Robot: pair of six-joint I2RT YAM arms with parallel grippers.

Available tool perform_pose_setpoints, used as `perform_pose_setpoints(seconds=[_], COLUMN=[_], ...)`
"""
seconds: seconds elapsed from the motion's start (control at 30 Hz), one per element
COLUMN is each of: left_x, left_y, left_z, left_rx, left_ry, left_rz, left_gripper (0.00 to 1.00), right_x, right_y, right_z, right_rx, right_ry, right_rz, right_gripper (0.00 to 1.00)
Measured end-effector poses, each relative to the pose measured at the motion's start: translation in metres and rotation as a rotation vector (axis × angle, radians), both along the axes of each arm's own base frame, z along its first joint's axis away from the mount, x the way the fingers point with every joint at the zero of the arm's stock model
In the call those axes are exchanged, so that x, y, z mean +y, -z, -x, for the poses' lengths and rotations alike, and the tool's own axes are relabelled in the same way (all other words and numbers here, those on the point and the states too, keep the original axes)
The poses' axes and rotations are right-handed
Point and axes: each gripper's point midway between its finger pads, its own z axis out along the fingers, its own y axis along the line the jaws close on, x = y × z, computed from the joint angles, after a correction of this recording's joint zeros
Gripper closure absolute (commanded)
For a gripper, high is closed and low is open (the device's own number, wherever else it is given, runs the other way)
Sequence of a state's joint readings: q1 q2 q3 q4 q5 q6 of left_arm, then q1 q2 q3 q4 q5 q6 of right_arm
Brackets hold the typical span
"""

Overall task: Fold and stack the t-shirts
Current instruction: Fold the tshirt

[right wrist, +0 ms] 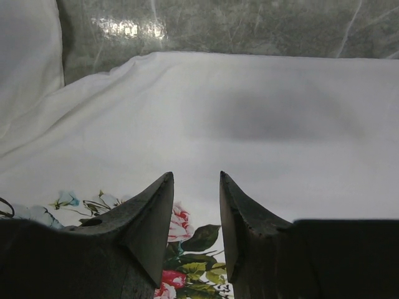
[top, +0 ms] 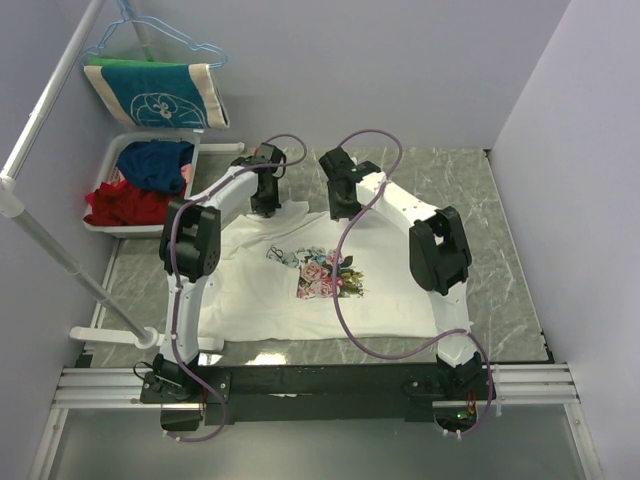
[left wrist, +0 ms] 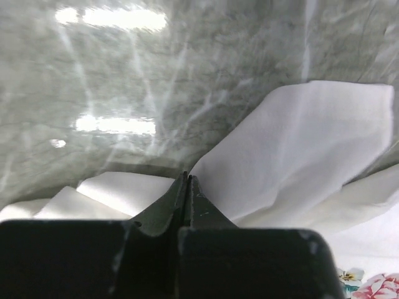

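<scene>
Your left gripper (left wrist: 187,179) has its jaws pressed together at a folded edge of the cream t-shirt (top: 260,300); your right gripper (right wrist: 196,177) hovers with jaws apart above the flower print (right wrist: 187,265); the shirt lies spread print-up on the marble table (top: 500,200).

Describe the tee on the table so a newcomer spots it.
On the grey marble table, the tee lies spread out in the middle. It is white with a pink-and-blue flower print on the chest, unlike the red and blue clothes in the bin at far left.
</scene>
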State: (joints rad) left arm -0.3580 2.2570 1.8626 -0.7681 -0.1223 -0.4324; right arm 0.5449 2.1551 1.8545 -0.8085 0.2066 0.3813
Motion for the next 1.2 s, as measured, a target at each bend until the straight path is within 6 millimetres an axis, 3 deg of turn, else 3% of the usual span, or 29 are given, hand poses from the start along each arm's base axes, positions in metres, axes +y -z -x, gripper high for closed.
perform_pose_setpoints(seconds=[0.13, 0.4, 0.5, 0.57, 0.6, 0.63, 0.8, 0.93, 1.2], left_x=[0.005, 0.013, 0.016, 0.017, 0.018, 0.018, 0.023, 0.028, 0.038], left_y=[-0.021, -0.100, -0.114, -0.114, -0.113, -0.110, -0.090, -0.073, -0.070], left_z=[-0.009, -0.037, -0.046, -0.048, -0.048, -0.048, -0.047, -0.045, -0.055], left_rx=[-0.066, -0.305, -0.360, -0.366, -0.364, -0.360, -0.320, -0.287, -0.284], left_ry=[-0.025, -0.092, -0.120, -0.126, -0.128, -0.130, -0.154, -0.179, -0.217], left_rz=[-0.017, -0.010, -0.016, -0.022, -0.027, -0.031, -0.068, -0.098, -0.076], left_gripper=[0.99, 0.99, 0.99, 0.97, 0.78, 0.70, 0.45, 0.42, 0.48], right_x=[0.002, 0.002, 0.002, 0.003, 0.002, 0.003, 0.003, 0.003, 0.004], right_y=[0.002, 0.008, 0.008, 0.008, 0.008, 0.008, 0.008, 0.008, 0.008], right_z=[-0.002, -0.001, -0.001, -0.001, -0.001, -0.001, -0.001, -0.001, 0.000], right_rx=[0.003, 0.018, 0.018, 0.018, 0.018, 0.018, 0.018, 0.018, 0.023], right_ry=[-0.002, -0.004, -0.004, -0.004, -0.004, -0.004, -0.004, -0.005, -0.009], right_rz=[-0.004, 0.002, 0.001, 0.001, 0.001, 0.001, 0.001, 0.000, -0.006], right_gripper=[0.57, 0.58, 0.58, 0.58, 0.58, 0.58, 0.58, 0.58, 0.58])
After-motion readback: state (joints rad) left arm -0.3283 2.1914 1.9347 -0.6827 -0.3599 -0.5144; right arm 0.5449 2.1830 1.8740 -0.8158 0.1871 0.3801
